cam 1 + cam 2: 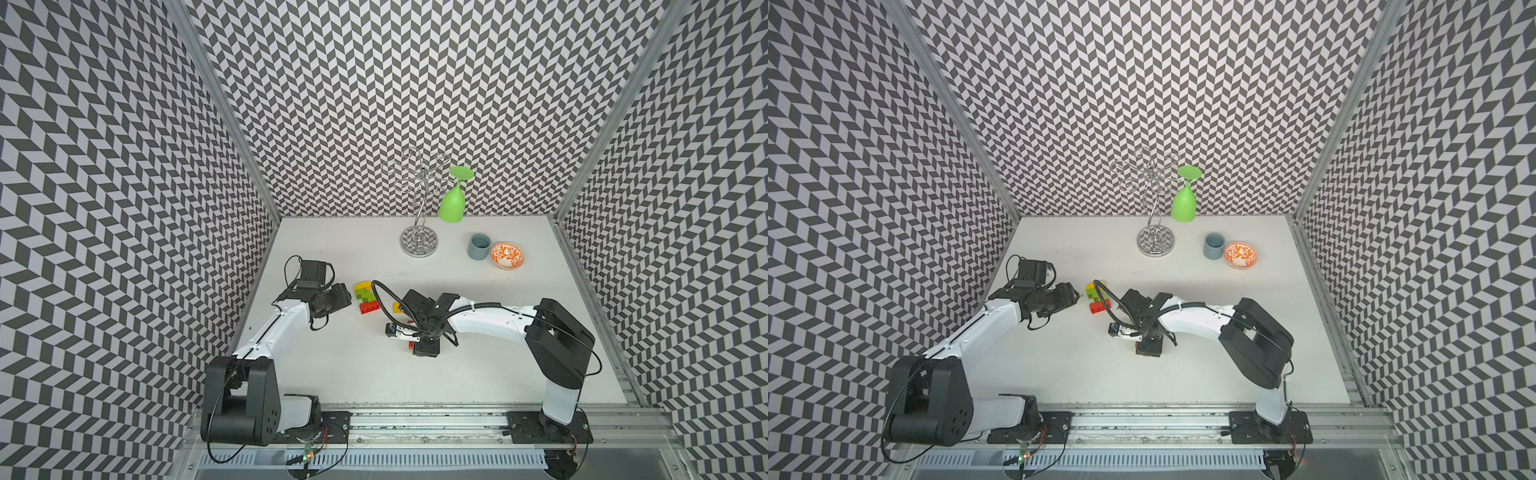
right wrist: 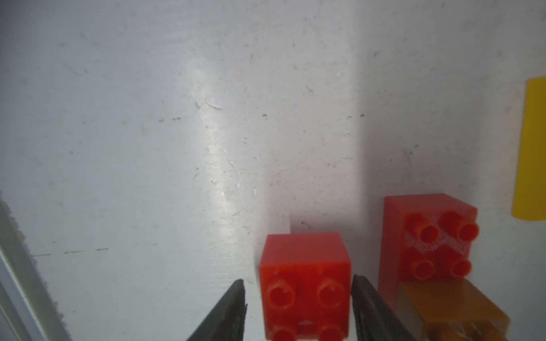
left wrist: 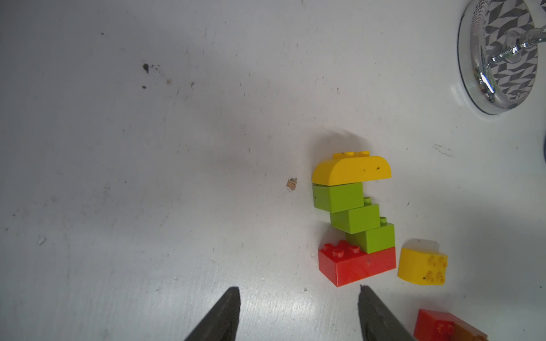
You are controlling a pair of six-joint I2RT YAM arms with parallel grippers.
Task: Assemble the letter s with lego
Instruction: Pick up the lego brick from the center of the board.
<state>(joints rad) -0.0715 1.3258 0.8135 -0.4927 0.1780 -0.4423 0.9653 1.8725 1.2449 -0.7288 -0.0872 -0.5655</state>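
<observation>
A white table (image 1: 478,374) carries two robot arms mounted along its near edge. Towards the left edge, about midway back, a lego stack (image 1: 365,297) lies flat: a yellow rounded brick (image 3: 351,171) at one end, then three lime green bricks (image 3: 354,218) stepped sideways like stairs, then a long red brick (image 3: 357,265) at the other end. A loose yellow brick (image 3: 422,262) sits just beside that red end. The left gripper (image 3: 299,288) hovers near the stack with its jaws apart and nothing between them. Near the middle of the table, the right gripper (image 2: 298,279) points down with its jaws parted around a red brick (image 2: 304,283); one fingertip touches its side, and a sliver of table shows at the other. Just beside it, a small red brick (image 2: 428,236) touches a brown brick (image 2: 452,310). Along the far edge stand a chrome glass rack (image 1: 419,241) with a green glass (image 1: 453,203) hanging upside down, a grey cup (image 1: 478,246) and an orange patterned bowl (image 1: 507,255).
</observation>
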